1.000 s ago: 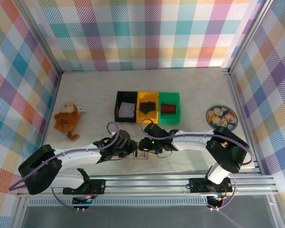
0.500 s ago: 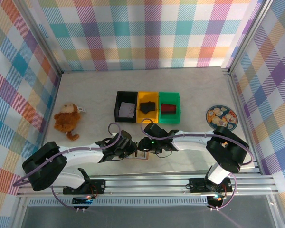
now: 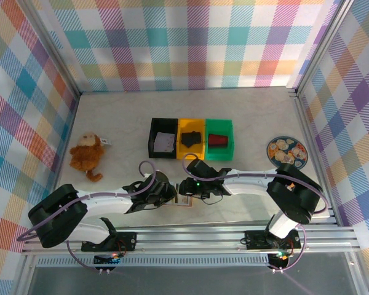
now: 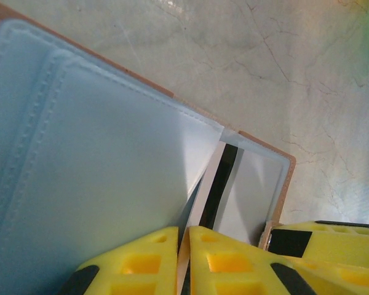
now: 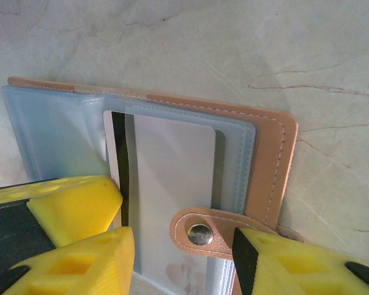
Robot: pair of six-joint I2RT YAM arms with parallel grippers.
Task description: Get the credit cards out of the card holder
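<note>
You've got the table (image 3: 252, 110) with checked walls on three sides and the rail at the near edge. The card holder (image 5: 267, 160) sits close to that near edge, mid-width, right where both grippers meet.

Holder look:
- It lies open and flat, inside up.
- The cover is pinkish-tan leather with stitched edges, over pale blue-grey clear sleeves.
- A white credit card (image 5: 169, 184) with a black stripe sits in the sleeve.
- The strap (image 5: 218, 236) is folded over the inside, with a metal snap (image 5: 200, 234) on it.

Room:
- The black bin (image 3: 152, 136), yellow bin (image 3: 191, 121) and green bin (image 3: 230, 141) stand in a row behind the holder, with a strip of bare table between.
- The monkey plush (image 3: 88, 155) is well apart on the left and the plate (image 3: 272, 145) well apart on the right.
- There is open surface on both sides of the arms and not much toward the rail.

Axis:
- In the right wrist view the holder's long axis runs across the picture, with the strap at the right-hand end.
- The card's long side runs crossways to the holder's long axis.
- From the top view the arms cover too much of the holder to tell its heading on the table.

Jaws:
- The left gripper (image 4: 183, 239) is nearly closed, with the card's thin white edge running in between its tips.
- The right gripper (image 5: 183, 238) stands wide, with the strap and the card's end between its fingers.
- You can't tell whether the right gripper's tips press on the leather.
</note>
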